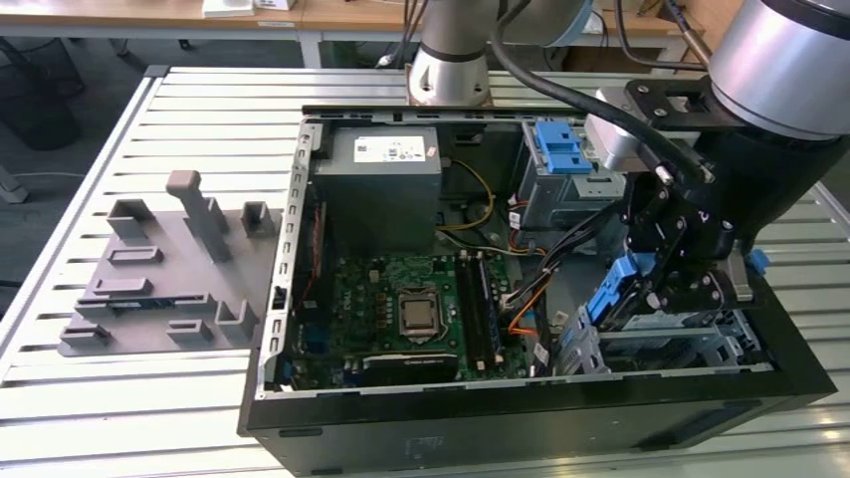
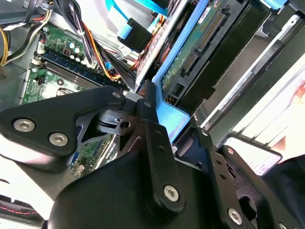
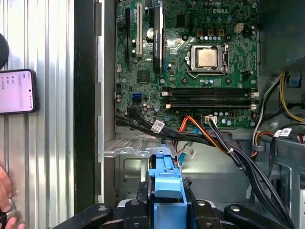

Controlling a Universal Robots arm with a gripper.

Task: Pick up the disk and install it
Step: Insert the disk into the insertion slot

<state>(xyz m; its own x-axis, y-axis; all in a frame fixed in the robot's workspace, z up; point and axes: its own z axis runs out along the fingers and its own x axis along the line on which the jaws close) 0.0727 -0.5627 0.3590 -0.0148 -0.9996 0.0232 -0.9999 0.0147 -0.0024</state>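
Exterior view showed a slatted metal desk (image 1: 199, 110) carrying an open black computer case (image 1: 531, 428), with the silver and black arm (image 1: 783, 70) reaching down into the case at the exterior view's right. A grey power supply (image 1: 378, 199) sat at the far end of the case and bore a white label (image 1: 393, 150) with dark print and a barcode. The green motherboard (image 1: 398, 309) lay below it. On the desk at the exterior view's left lay a grey tray (image 1: 146, 269) of moulded holders.

A grey metal drive bay (image 1: 664, 344) stood in the case's near corner at the exterior view's right. The disk (image 1: 622, 289) stood on edge just above this bay, and whether it touched the bay could not be told. The end effector (image 1: 671, 289) was part open around the disk's blue bracket. In the first wrist view, the black fingers (image 3: 143, 202) stood on both sides of the bracket. In the second wrist view, the disk's connector edge (image 2: 205, 38) faced away from the cables.

A bundle of orange and black cables (image 3: 209, 133) crossed in front of the motherboard. In the first wrist view, a phone (image 3: 16, 91) with a lit screen of small text lay on the desk, near a person's hand (image 3: 5, 200). The square silver processor (image 3: 208, 57) sat in its socket.
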